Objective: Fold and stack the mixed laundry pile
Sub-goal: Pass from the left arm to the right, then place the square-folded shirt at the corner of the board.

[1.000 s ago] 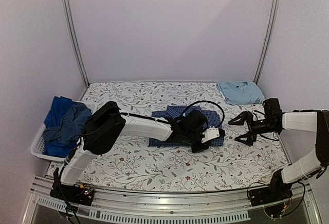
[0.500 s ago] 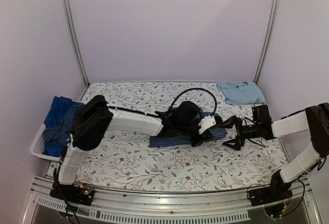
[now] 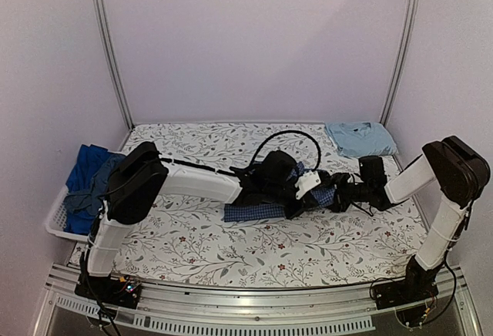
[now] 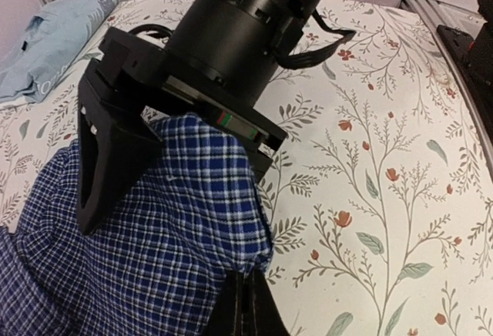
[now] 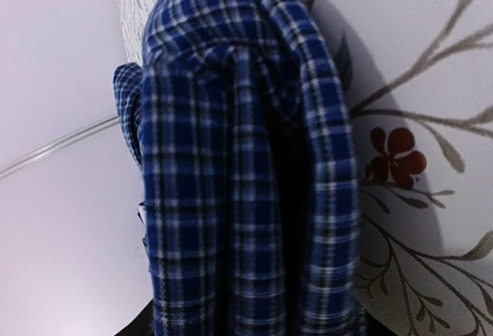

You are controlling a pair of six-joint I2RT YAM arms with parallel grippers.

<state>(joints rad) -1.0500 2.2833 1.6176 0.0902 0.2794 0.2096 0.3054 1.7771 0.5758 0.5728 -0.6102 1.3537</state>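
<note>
The dark blue checked shirt point(image 3: 254, 211) lies partly folded at the table's middle. My left gripper point(image 3: 299, 203) is shut on its right corner; in the left wrist view the closed fingers point(image 4: 248, 297) pinch the cloth's edge point(image 4: 154, 259). My right gripper point(image 3: 333, 197) has come in from the right, and one black finger point(image 4: 115, 166) rests over the shirt. In the right wrist view the checked cloth point(image 5: 246, 197) fills the space between the jaws, so their grip cannot be judged. A folded light-blue shirt point(image 3: 360, 139) lies at the back right. More blue garments point(image 3: 96, 182) sit heaped at the left.
A white plastic basket point(image 3: 58, 220) at the table's left edge holds the blue heap. A floral cloth point(image 3: 231, 251) covers the table. The left arm's black cable point(image 3: 285, 137) loops above the shirt. Metal posts stand at the back corners.
My right gripper moved left to the shirt's right edge and its jaws narrowed around the cloth. The left gripper stayed shut on the shirt and rose a little, lifting the shirt's edge.
</note>
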